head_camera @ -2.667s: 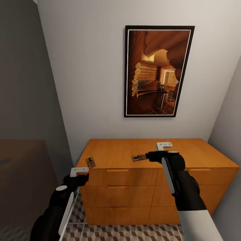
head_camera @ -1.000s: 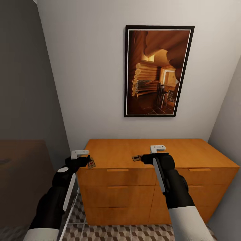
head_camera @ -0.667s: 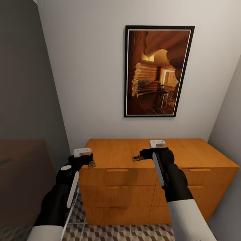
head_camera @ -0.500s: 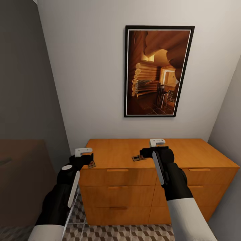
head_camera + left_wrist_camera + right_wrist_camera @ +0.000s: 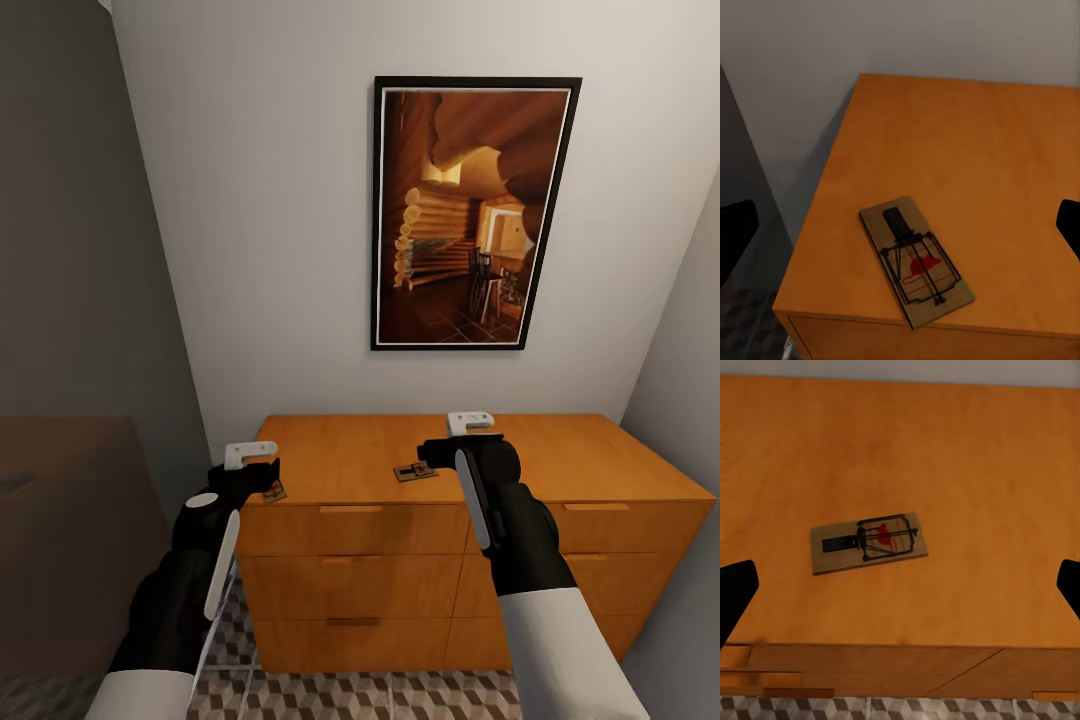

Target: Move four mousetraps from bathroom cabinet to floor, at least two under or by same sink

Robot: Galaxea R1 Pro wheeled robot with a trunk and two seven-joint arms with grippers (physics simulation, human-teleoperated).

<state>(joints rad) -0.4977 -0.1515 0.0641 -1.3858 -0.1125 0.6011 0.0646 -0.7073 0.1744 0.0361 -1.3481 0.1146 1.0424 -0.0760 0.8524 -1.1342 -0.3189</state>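
Note:
Two mousetraps lie flat on the orange wooden cabinet (image 5: 350,455). One mousetrap (image 5: 274,491) rests at the top's front left corner, and my left gripper (image 5: 266,472) hovers just above it, open. In the left wrist view this mousetrap (image 5: 916,261) lies between the widely spread fingertips (image 5: 735,238). The other mousetrap (image 5: 414,471) sits near the middle of the top, just left of my right gripper (image 5: 430,454), which is open above it. The right wrist view has that mousetrap (image 5: 868,542) ahead of the spread fingertips (image 5: 733,594). The cube-patterned bathroom floor (image 5: 400,695) runs below the cabinet. The sink is out of view.
A framed picture (image 5: 472,212) hangs on the white wall behind the cabinet. A grey wall (image 5: 70,250) closes in the left side and another wall (image 5: 690,380) the right. The cabinet front has three rows of drawers (image 5: 352,580).
Both arms have risen and reached forward over the cabinet top, the left gripper onto the corner mousetrap and the right gripper leftward above the middle one. In the last half second almost nothing has moved.

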